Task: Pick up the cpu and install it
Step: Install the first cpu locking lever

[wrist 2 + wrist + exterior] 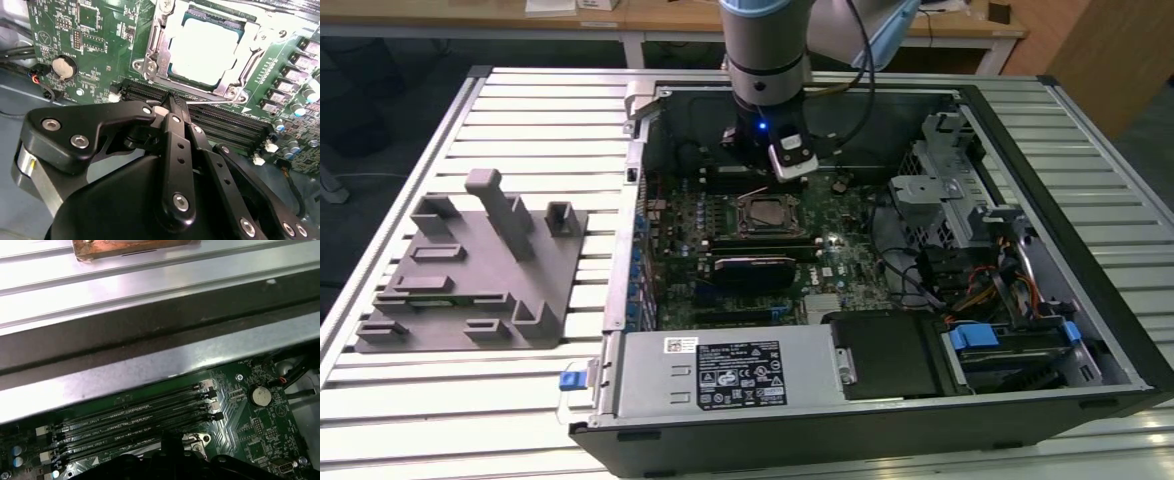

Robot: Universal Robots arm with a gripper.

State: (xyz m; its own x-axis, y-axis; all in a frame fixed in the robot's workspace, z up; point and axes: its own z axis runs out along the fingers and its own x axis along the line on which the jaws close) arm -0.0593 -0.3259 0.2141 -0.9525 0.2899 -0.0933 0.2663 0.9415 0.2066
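In the socket (pixel 150 65), the thin cpu (pixel 202 50) is being judged light, fragile, best taken by its edges; nearby the gripper (pixel 172 101) is being held closed, empty.

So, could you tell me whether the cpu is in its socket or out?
In. The cpu lies flat inside the socket's metal frame in the second wrist view, apart from the shut, empty gripper.

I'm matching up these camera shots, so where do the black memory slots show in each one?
Exterior view: memory slots just below the socket frame, mid-board.
Second wrist view: slots between the socket frame and the end effector.
First wrist view: slots ending near the coin battery.
Shared landmark: the socket frame; first wrist view catches its corner.
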